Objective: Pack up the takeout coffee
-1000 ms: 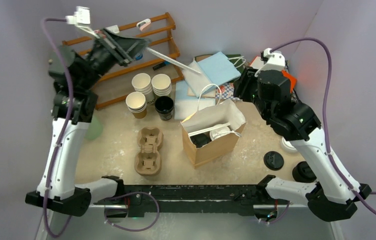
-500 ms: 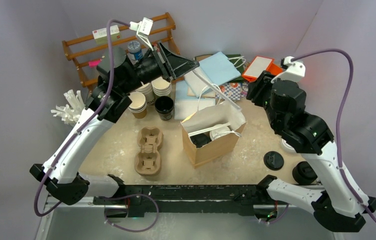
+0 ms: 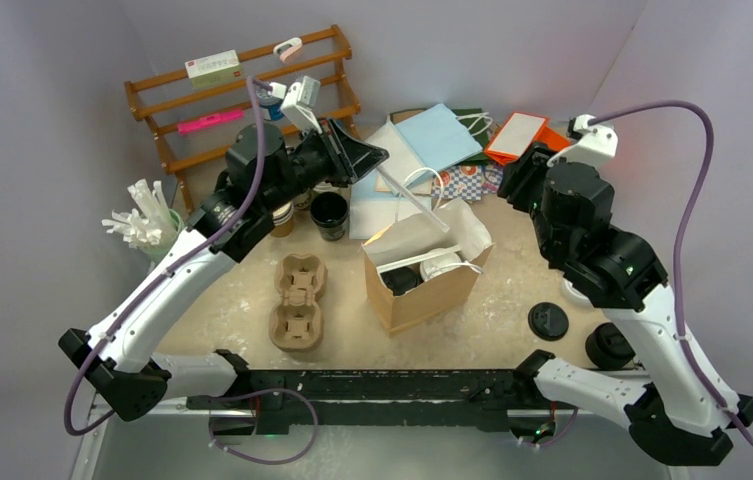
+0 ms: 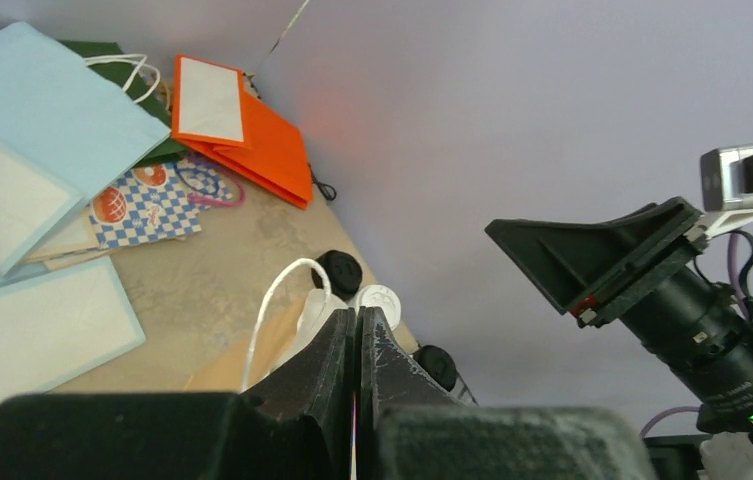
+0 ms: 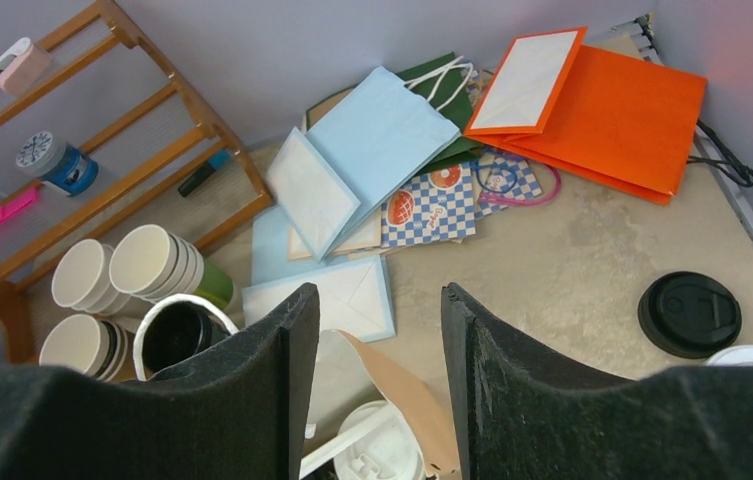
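Observation:
My left gripper (image 3: 376, 160) reaches over the black cup (image 3: 329, 213), shut on a long white straw (image 3: 413, 201) that slants down to the back edge of the open kraft paper bag (image 3: 432, 295). In the left wrist view its jaws (image 4: 357, 314) are pressed together with only a thin sliver between them. Inside the bag stands a takeout coffee with a white lid (image 3: 441, 266), also visible as a white lid (image 5: 384, 452), beside a second straw. My right gripper (image 5: 377, 298) hovers open and empty above the bag's back right. Kraft cup stacks (image 5: 150, 262) stand left of the bag.
A pulp cup tray (image 3: 297, 300) lies left of the bag. Black lids (image 3: 549, 321) and a white lid (image 3: 578, 291) sit at the right. Flat paper bags (image 3: 439, 135) and an orange one (image 3: 522, 135) lie at the back. A wooden rack (image 3: 202, 100) and a straw holder (image 3: 142, 222) stand back left.
The left arm has swung from the rack at the back left across to the right and down, carrying the straw to the bag's back edge. The right arm shifted slightly to the right.

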`<state>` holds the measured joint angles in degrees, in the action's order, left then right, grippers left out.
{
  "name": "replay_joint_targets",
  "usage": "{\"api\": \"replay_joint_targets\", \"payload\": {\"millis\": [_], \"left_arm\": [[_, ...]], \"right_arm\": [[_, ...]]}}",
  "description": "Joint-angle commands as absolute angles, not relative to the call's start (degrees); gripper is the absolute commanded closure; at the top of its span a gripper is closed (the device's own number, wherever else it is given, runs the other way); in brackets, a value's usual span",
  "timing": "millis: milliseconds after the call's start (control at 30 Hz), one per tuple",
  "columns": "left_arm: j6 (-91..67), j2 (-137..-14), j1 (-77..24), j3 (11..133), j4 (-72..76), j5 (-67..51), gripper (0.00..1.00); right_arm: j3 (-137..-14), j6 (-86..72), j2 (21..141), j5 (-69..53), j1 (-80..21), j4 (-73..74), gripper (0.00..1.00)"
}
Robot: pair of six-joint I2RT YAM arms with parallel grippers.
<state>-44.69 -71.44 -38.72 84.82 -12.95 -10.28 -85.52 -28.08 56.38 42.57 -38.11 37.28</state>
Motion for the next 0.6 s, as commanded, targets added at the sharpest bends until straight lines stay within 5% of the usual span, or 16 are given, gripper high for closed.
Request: {"api": "replay_joint_targets", "payload": {"millis": [0,100,200,300,433,567], "left_arm": [[-41.57,-70.62,-39.94,82.91,-9.08,-6.71,1.0],[-39.73,-71.54,-41.25,82.45,-9.41,-5.19,1.0],[-35.55,-71.54,-44.09,83.4,-13.86,1.78,0.53],[-32.02,-70.2,-45.87,82.46,-14.92,2.68,0.28],[-27.52,-69.69,-45.9,83.25,-16.66,-6.08,0.17],[-21.87,-69.62,-45.93,85.16,-22.11,-9.29,0.22]], "right_arm": [[-86.26,-27.46,57.14,44.65,-37.79,35.13,0.49],[-86.87,-26.87,57.99,44.46,-37.81,35.24,0.48],[-86.97,-26.74,58.63,42.41,-37.79,36.56,0.34],[-86.08,-27.27,58.87,35.88,-37.79,40.08,0.3],[-82.98,-27.83,58.64,28.12,-37.79,44.41,0.3],[-81.98,-29.16,60.71,26.21,-37.79,50.23,0.36]]}}
